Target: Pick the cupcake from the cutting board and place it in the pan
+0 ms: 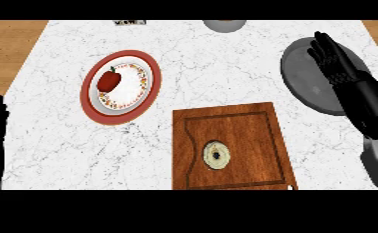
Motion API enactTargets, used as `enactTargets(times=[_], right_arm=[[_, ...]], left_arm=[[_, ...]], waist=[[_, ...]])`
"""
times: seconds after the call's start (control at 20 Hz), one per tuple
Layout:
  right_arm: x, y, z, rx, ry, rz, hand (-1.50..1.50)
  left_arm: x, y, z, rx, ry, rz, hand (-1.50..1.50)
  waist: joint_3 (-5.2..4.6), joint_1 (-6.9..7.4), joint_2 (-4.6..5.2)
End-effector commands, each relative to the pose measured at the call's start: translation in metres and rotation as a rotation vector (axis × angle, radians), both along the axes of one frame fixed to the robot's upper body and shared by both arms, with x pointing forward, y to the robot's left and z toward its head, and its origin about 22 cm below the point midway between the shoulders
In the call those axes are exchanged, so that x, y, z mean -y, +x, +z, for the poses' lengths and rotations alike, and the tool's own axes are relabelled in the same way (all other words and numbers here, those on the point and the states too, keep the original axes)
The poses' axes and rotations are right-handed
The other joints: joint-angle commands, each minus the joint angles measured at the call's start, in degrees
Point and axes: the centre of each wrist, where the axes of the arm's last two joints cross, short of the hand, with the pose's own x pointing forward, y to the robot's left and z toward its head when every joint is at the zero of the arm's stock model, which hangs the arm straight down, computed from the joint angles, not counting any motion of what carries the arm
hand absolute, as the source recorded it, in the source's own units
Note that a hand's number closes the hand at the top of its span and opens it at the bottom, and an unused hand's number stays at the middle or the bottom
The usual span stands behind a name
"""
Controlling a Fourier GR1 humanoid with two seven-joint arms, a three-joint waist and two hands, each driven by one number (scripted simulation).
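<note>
Cupcake location: nearest part of the counter, upright on the lower middle of the cutting board, inside the board's routed groove. From above it shows a pale round top with a dark centre.

Handling estimate: light, soft and easily crushed, and the topping is likely to smear. Recommended hold: opposite sides of the base, low down, thumb against fingers. Do not press on the top. Keep it upright during transfer.

Left hand: only a dark sliver at the view's left edge, so its state cannot be determined.

Right hand: beyond and to the right of the board, over the pan, fingers extended, holding nothing. It is well apart from the cupcake, so the pick is not yet done.

The pan is grey and round, at the counter's right side.

Further left, a red-rimmed plate carries an apple. At the far edge sits a grey bowl, partly cut off.
</note>
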Motion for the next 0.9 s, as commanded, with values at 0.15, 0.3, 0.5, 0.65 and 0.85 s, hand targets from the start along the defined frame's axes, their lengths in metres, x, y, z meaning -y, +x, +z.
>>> enactTargets(times=[0.15, 0.3, 0.5, 0.65, 0.85], right_arm=[[-0.081, 0.000, -0.009, -0.032, 0.214, 0.527, 1.50], [-0.057, 0.015, 0.018, 0.093, -0.178, 0.431, 1.50], [-0.036, 0.016, -0.054, -0.058, 0.153, 0.562, -1.50], [0.010, 0.029, -0.040, -0.012, 0.031, 0.602, -1.50], [-0.017, 0.047, -0.026, 0.073, -0.127, 0.609, -1.50]], left_arm=[[0.098, 0.042, 0.017, 0.154, -0.215, -0.383, 0.00], [0.161, 0.039, 0.010, 0.159, -0.401, -0.565, 0.00], [0.179, 0.035, 0.003, 0.164, -0.441, -0.602, 0.00], [0.195, 0.029, 0.016, 0.154, -0.477, -0.622, 0.00], [0.190, 0.024, 0.007, 0.160, -0.469, -0.614, 0.00]], waist=[[-3.25, 1.28, 0.32], [-3.72, -0.58, -0.15], [-3.28, -0.02, -0.12], [-3.26, 0.06, -0.30], [-3.35, 0.16, -0.44]])
